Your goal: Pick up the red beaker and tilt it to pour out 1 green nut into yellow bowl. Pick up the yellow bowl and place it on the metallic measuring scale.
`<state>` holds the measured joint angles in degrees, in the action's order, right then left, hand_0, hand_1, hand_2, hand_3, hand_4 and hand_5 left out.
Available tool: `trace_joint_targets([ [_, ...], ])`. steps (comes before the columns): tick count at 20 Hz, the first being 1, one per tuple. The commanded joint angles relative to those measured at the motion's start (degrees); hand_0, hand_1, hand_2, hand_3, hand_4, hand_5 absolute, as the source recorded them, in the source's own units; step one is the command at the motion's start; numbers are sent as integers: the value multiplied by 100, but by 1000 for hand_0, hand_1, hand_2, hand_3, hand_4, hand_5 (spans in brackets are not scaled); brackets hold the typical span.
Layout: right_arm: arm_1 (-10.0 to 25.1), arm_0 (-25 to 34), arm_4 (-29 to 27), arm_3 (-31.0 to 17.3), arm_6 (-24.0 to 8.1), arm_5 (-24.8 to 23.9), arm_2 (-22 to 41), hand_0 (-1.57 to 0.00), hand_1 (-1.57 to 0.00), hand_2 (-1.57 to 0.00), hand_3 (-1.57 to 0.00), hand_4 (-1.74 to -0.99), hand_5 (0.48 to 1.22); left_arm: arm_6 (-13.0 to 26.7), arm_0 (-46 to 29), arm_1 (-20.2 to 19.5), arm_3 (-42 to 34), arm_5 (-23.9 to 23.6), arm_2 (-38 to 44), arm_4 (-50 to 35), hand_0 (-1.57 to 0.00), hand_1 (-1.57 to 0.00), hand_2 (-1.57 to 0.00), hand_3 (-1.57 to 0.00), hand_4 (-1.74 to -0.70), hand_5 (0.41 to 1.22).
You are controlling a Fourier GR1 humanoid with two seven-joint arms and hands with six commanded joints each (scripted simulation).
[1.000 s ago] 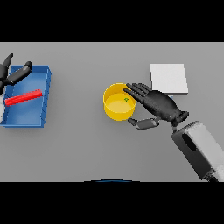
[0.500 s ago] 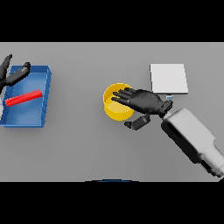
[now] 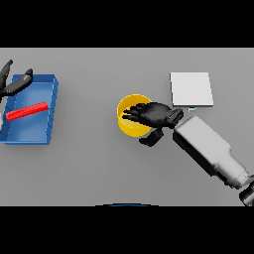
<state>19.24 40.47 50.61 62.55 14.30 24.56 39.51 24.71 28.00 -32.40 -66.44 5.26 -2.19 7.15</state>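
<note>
Round yellow bowl set on the grey surface, overlain by the right hand with fingers spread across its rim, thumb seemingly curled beside its wall, flat metallic measuring scale nearby, left hand held open above a blue tray, red beaker laid inside.
</note>
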Motion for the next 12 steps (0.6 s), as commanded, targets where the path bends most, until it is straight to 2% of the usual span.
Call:
trace_joint_targets([
  [1,-45,15,5,-62,-81,33,4,1,1,1,-12,-1188,693,48,-25,-33,-22,9,2,9,1,1,1,1,-792,708],
  [3,-106,16,-4,-182,-128,7,-14,1,1,-9,-41,-1209,732,65,-32,-32,-14,32,7,-10,1,1,1,1,-789,713],
  [5,-135,64,19,-259,-106,-30,5,-48,-60,-88,-130,-1261,809,-37,-15,-38,67,43,10,5,1,1,1,1,-791,712],
  [6,-153,56,24,-247,-102,-46,3,-193,-183,-189,-215,-1309,891,18,40,6,72,26,-28,33,1,1,1,1,-791,711],
  [7,-111,29,46,-206,12,-88,38,-455,-407,-349,-322,-1363,957,-59,-24,-12,8,13,-34,41,1,1,1,1,-789,710],
  [8,-121,31,9,-166,-11,-52,25,-678,-640,-594,-572,-1435,1010,-74,-11,-28,58,33,-20,35,1,1,1,1,-788,710],
  [9,-106,0,-9,-141,55,-68,32,-857,-826,-789,-679,-1492,1052,-111,-33,-34,48,28,11,5,1,1,1,1,-788,710],
  [11,-64,40,-30,-107,132,50,44,-1114,-1094,-1071,-882,-1578,1113,-70,-15,13,50,13,-25,23,1,1,1,1,-787,707],
  [12,-78,86,-71,-167,206,80,19,-1205,-1189,-1129,-969,-1611,1135,-97,-54,-34,9,25,-3,12,1,1,1,1,-785,709],
])
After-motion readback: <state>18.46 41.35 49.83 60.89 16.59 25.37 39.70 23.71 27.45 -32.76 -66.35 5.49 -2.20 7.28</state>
